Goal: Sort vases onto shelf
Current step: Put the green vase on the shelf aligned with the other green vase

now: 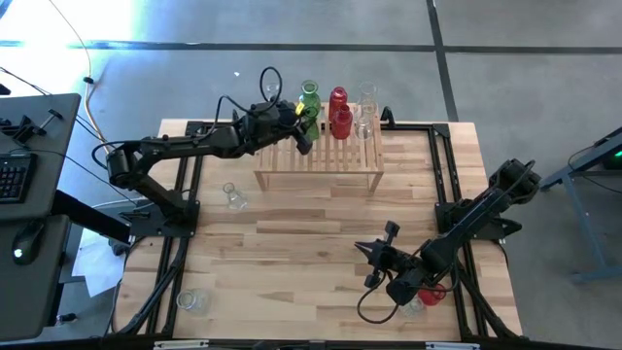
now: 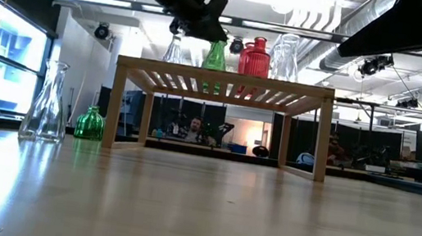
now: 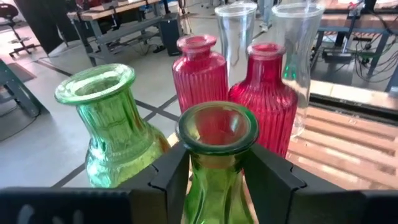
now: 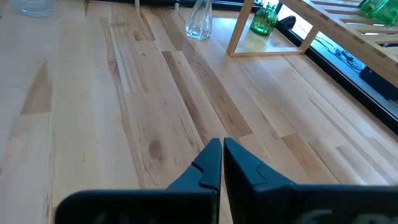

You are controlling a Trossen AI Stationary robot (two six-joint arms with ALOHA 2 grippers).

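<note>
The left claw pinches a green vase on the shelf; pulling away carelessly could topple the red vases just beside it.

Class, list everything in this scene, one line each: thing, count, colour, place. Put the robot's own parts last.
shelf: one, light wood, far middle of the table
green vases: two, on the shelf, left of the red ones
red vases: two, on the shelf, middle
clear vases on shelf: at least two, right of the red ones
green vase on table: one, by a shelf leg
clear vases on table: at least two, left side
person: one, in the room behind
left gripper: at one green vase's neck
right gripper: shut, empty, over the table's near right
</note>
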